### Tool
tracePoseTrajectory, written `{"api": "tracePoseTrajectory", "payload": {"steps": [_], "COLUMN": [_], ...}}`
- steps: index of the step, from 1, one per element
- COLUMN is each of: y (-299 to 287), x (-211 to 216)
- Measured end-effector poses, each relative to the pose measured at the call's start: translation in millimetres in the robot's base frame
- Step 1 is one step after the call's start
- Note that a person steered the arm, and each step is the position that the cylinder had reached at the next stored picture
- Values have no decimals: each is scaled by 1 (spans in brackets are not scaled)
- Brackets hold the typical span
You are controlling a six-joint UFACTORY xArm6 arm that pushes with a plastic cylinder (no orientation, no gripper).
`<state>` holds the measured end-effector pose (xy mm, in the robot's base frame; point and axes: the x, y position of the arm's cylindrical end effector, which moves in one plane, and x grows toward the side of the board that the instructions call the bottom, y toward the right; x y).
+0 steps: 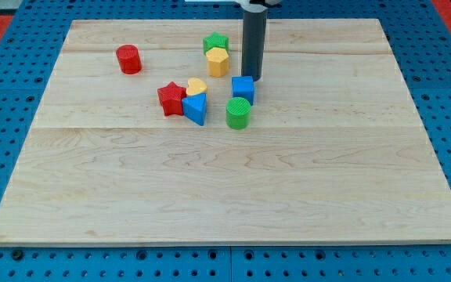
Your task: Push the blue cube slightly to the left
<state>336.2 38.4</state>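
My tip point(253, 77) is sitting on the table point(225, 188), just above the blue cube point(243, 89) and toward its right side, touching or nearly so. The green cylinder point(239, 113) is lying just below the cube. To the view's left, the yellow heart point(196, 85), red star point(171, 99) and blue triangle point(195, 108) are huddling together. The yellow hexagon point(218, 61) is standing left of the rod, with the green star point(216, 42) right behind it. The red cylinder point(129, 59) is sitting well apart, far left.
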Motion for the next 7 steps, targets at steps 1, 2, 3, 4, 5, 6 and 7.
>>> {"api": "tracePoseTrajectory", "payload": {"steps": [1,2,3,4,5,6,7], "y": [0,0,0,25,63,62,38], "x": [3,15,19,19,31,55,57]}}
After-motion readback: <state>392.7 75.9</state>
